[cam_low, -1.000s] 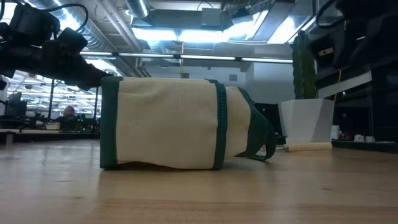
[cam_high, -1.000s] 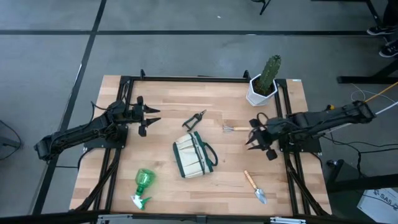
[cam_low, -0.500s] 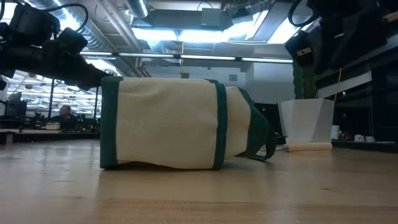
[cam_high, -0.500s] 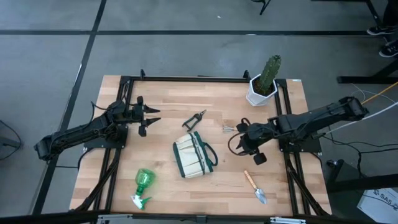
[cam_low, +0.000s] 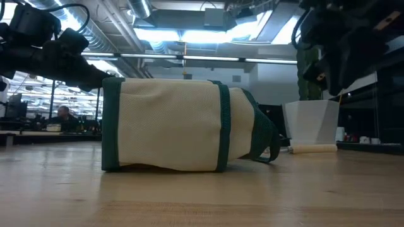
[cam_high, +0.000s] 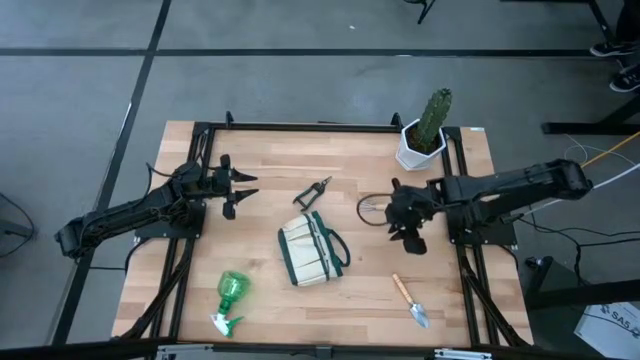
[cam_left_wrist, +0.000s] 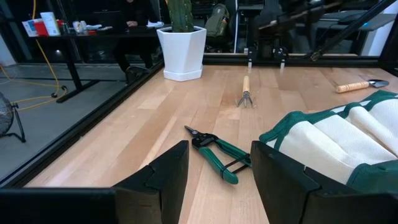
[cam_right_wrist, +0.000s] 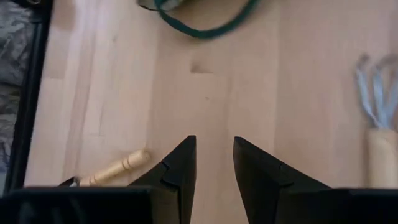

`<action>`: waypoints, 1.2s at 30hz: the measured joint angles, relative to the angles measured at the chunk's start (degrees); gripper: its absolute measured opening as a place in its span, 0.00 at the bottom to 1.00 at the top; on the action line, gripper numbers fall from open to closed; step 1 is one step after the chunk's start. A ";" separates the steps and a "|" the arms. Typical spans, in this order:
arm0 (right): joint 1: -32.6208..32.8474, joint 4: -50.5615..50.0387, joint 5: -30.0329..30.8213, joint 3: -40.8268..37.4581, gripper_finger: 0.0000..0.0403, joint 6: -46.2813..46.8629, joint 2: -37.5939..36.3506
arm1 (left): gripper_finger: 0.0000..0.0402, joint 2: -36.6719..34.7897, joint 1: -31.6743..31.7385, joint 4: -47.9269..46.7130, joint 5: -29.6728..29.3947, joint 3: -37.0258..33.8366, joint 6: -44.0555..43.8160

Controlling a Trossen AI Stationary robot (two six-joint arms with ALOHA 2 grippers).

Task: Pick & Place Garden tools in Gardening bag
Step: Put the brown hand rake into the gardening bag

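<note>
Cream gardening bag [cam_high: 312, 252] with green trim lies on its side at centre. Shears [cam_high: 312, 192] just above it – rake [cam_high: 372, 207] to the right, trowel [cam_high: 411, 301] lower right, green spray bottle [cam_high: 229, 299] lower left.

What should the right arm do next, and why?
Probably shift the right gripper sideways over the rake and lower onto its handle. Its fingers are open with bare table between them, and the rake lies just to one side, untouched. In the high view the gripper hovers by the rake. The bag lies close by. Left gripper waits.
</note>
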 joint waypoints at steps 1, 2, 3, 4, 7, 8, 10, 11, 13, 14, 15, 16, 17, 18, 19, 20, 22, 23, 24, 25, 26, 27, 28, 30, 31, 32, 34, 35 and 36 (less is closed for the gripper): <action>-0.82 -1.64 0.14 0.37 0.27 -0.02 -0.03 | 0.42 0.01 0.01 -0.01 -0.01 0.01 0.01; -1.50 -3.18 0.33 0.54 0.27 -0.21 -0.13 | 0.42 0.02 0.02 -0.01 -0.01 0.02 0.01; -2.10 -4.70 0.39 0.67 0.27 -0.91 -0.48 | 0.42 0.02 0.02 -0.01 -0.01 0.00 -0.01; -2.59 -6.15 0.48 0.78 0.27 -1.98 -1.02 | 0.42 0.02 0.00 -0.01 -0.01 0.02 -0.01; -2.80 -10.97 2.74 0.34 0.27 -2.71 -3.12 | 0.42 0.01 0.00 -0.01 0.00 0.01 -0.01; -2.42 -11.68 3.76 -0.12 0.27 -0.21 -3.86 | 0.42 0.02 0.01 -0.01 0.00 0.01 0.00; -1.62 -11.60 5.58 -1.44 0.27 4.84 -5.62 | 0.42 0.02 0.02 -0.01 -0.01 0.02 0.01; -1.26 -11.57 6.47 -2.24 0.27 6.91 -6.70 | 0.42 0.02 0.00 0.01 0.01 0.02 -0.01; -0.38 -11.41 7.78 -3.76 0.27 11.47 -8.39 | 0.42 0.02 0.00 -0.01 0.01 0.00 0.03; 0.00 -11.40 8.26 -4.45 0.27 14.11 -8.92 | 0.42 0.02 0.00 -0.01 -0.01 0.02 0.01; 0.41 -11.41 8.61 -4.96 0.27 16.81 -9.36 | 0.42 0.02 0.02 -0.01 -0.01 0.02 -0.01; 0.83 -11.11 8.89 -5.26 0.27 19.07 -9.58 | 0.42 0.02 0.00 0.01 0.01 0.02 -0.01; 1.11 -10.26 8.95 -5.40 0.27 20.78 -9.54 | 0.42 0.02 0.01 -0.01 -0.01 0.01 0.01; 1.34 -9.40 8.95 -5.43 0.27 21.79 -9.47 | 0.42 0.02 0.01 -0.01 -0.01 0.01 0.01; 1.48 -8.23 8.93 -5.45 0.27 22.24 -9.39 | 0.42 0.02 0.01 -0.01 -0.01 0.01 0.00; 1.59 -6.39 8.93 -5.44 0.27 22.30 -9.03 | 0.42 0.02 0.00 -0.01 0.00 0.01 -0.01; 1.63 -2.86 8.95 -5.45 0.27 22.28 -8.25 | 0.42 0.02 0.01 -0.01 -0.01 0.01 0.02; 1.58 -1.08 8.95 -5.45 0.27 22.27 -7.96 | 0.42 0.02 0.02 -0.02 -0.01 0.01 0.01; 1.51 0.76 8.95 -5.45 0.27 22.27 -7.55 | 0.42 0.02 0.02 -0.03 -0.01 0.01 -0.01; 1.39 2.03 8.95 -5.43 0.27 22.24 -7.09 | 0.42 0.02 0.02 -0.01 -0.01 0.00 0.01; 1.19 2.63 8.95 -5.44 0.27 22.20 -6.78 | 0.42 0.02 0.00 -0.01 0.00 0.01 0.02; 1.10 2.98 8.97 -5.45 0.27 22.16 -6.67 | 0.42 0.02 0.02 -0.01 -0.01 0.02 0.01; 1.11 3.42 9.00 -5.45 0.27 22.14 -6.56 | 0.42 0.02 0.00 -0.01 -0.01 0.00 -0.01; 1.10 3.48 9.10 -5.45 0.27 22.14 -6.45 | 0.42 0.02 0.02 -0.01 0.01 0.02 0.03; 1.12 3.37 9.10 -5.45 0.27 22.14 -6.45 | 0.42 0.02 0.00 -0.01 0.01 0.00 0.00; 1.12 3.45 9.10 -5.45 0.27 22.14 -6.43 | 0.42 0.02 0.01 -0.01 0.00 0.01 -0.01; 1.12 3.46 9.10 -5.45 0.27 22.14 -6.08 | 0.42 0.02 0.00 -0.01 0.01 0.01 0.03; 1.12 3.42 9.10 -5.46 0.27 22.12 -6.01 | 0.42 0.02 0.02 -0.01 0.01 0.02 0.01; 1.12 3.47 9.10 -5.45 0.27 22.12 -6.01 | 0.42 0.02 0.00 -0.01 0.01 0.00 -0.01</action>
